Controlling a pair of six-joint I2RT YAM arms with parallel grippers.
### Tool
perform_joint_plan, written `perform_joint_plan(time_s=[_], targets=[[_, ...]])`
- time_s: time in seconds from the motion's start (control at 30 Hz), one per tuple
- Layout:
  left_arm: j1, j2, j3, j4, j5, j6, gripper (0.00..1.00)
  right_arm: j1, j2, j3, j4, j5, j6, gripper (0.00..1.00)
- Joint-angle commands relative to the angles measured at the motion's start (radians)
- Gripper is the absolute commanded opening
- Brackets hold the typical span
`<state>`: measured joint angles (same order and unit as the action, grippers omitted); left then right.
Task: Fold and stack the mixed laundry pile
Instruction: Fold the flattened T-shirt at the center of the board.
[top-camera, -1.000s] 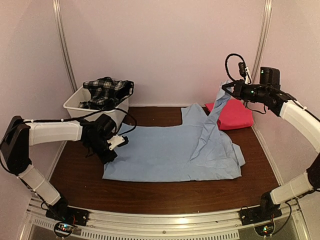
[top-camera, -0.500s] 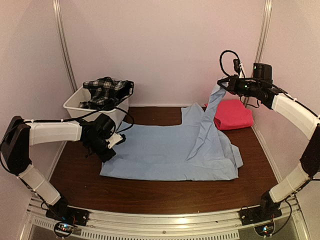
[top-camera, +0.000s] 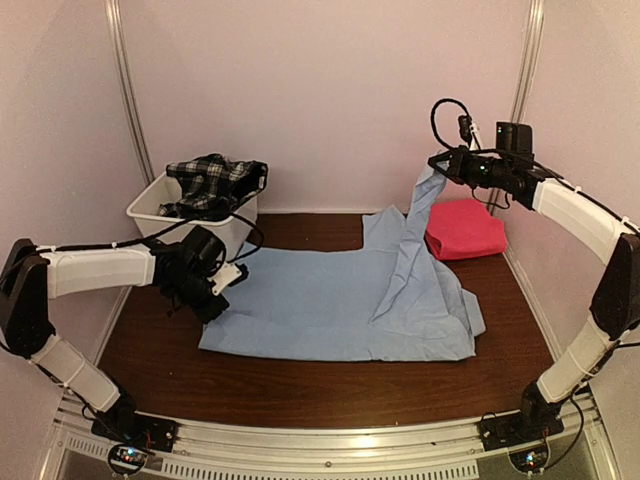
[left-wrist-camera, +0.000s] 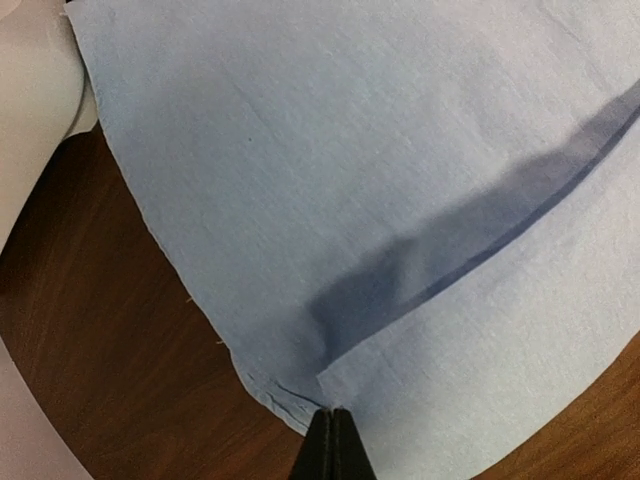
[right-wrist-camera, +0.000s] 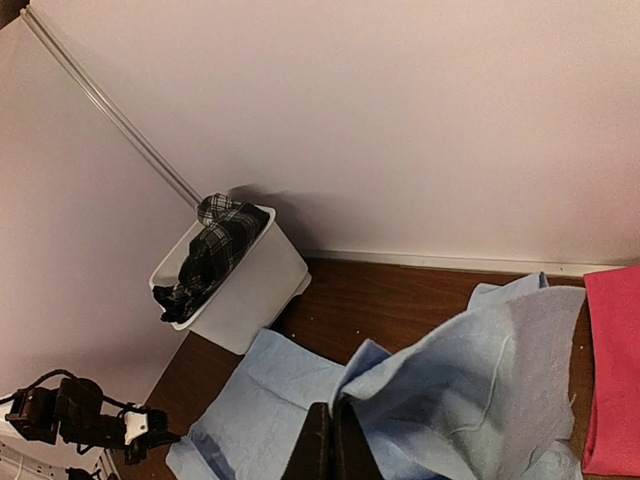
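Seemingly a third done: pink-red cloth (top-camera: 465, 228) folded at back right of bench (top-camera: 300, 385); light blue shirt (top-camera: 340, 310) spread mid-bench, unfolded, left hand (top-camera: 218, 308) clamped on its near-left corner, right hand (top-camera: 437, 163) pinching a lifted far corner; plaid garment (top-camera: 212, 182) heaped in tub (top-camera: 150, 207), unfolded.

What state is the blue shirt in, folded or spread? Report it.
Mostly spread, not folded. The blue shirt lies flat on the table, except one corner, pinched in the right jaws and held up.

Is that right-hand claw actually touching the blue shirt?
Touching. The overhead view shows the right gripper pinching the blue shirt, holding one corner up in the air.
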<state>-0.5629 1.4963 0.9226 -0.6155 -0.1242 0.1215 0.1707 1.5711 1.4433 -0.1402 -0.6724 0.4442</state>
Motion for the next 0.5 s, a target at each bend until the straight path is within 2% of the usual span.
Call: perform_joint_plan(time_s=[0.0,0.47], targets=[[0.021,-0.057,-0.018,0.051,-0.015,-0.002,0.0,0.004,-0.019,0.065,-0.014,0.038,-0.031,0.0],[0.061,0.054,0.016,0.048,-0.09,-0.055,0.0,0.005,0.076,0.099,0.029,0.051,-0.032,0.0]])
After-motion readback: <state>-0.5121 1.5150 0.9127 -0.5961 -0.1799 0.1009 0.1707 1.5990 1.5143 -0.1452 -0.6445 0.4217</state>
